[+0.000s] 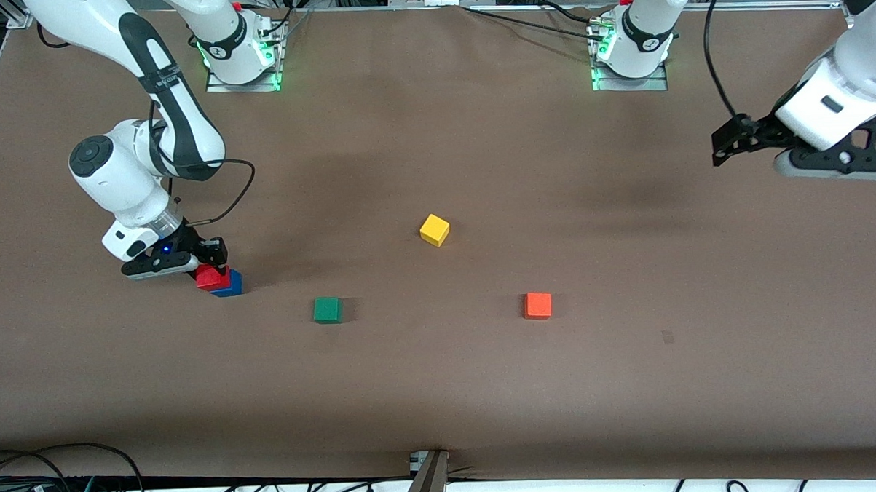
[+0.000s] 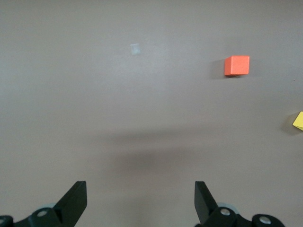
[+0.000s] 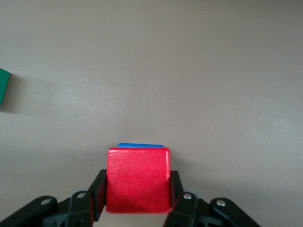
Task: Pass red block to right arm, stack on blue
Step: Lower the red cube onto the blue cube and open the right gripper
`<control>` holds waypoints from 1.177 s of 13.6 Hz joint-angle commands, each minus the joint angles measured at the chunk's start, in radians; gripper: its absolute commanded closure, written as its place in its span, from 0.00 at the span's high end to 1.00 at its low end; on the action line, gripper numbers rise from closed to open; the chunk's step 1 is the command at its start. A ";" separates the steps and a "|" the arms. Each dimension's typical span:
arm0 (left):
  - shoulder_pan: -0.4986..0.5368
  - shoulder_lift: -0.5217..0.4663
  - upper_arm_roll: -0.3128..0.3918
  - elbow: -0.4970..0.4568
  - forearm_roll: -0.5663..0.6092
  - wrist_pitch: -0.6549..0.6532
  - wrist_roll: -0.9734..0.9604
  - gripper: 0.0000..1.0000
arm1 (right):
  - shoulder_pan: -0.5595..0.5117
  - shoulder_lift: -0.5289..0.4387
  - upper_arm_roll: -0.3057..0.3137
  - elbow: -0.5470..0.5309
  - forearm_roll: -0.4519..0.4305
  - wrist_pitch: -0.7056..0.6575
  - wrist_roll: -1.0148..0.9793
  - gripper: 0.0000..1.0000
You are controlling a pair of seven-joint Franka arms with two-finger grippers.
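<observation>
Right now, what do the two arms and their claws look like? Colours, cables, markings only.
Both arms are glossy white with black joint bands and green-lit bases. The right arm has a black cable looping off its wrist, a silver cuff, a small blue light and a slim black right claw. The left arm has a white wrist with a small dark marking, a black cable above it and a black linkage-finger left claw.

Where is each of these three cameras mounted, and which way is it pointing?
Front view: high across the table, facing both arms' bases; shows the whole brown table, the right gripper on the red block atop the blue block, and the left gripper waiting, raised.
Left wrist view: looks down past its open fingers at the orange block.
Right wrist view: looks down past its fingers gripping the red block.
Shared: front and left wrist views both show the orange and yellow block.
</observation>
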 commanded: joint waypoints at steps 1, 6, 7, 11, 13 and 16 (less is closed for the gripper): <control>-0.009 -0.022 -0.014 -0.025 0.060 0.026 -0.003 1.00 | 0.000 0.014 -0.001 0.009 -0.008 0.012 0.010 0.00; -0.028 0.001 -0.008 0.003 0.057 0.011 -0.003 1.00 | 0.005 0.020 -0.001 0.009 -0.008 0.017 0.013 0.14; -0.026 0.020 -0.005 0.004 0.057 0.011 -0.002 1.00 | 0.005 0.022 -0.001 0.009 -0.008 0.024 0.013 0.24; -0.025 0.046 -0.008 0.041 0.065 0.011 -0.003 1.00 | 0.005 0.022 -0.001 0.010 -0.008 0.024 0.013 0.84; -0.025 0.049 -0.009 0.041 0.065 0.011 -0.003 1.00 | 0.005 0.022 -0.001 0.010 -0.008 0.024 0.013 0.99; -0.023 0.044 -0.012 0.044 0.066 -0.023 -0.003 1.00 | 0.005 0.009 -0.001 0.013 -0.010 0.020 0.027 0.99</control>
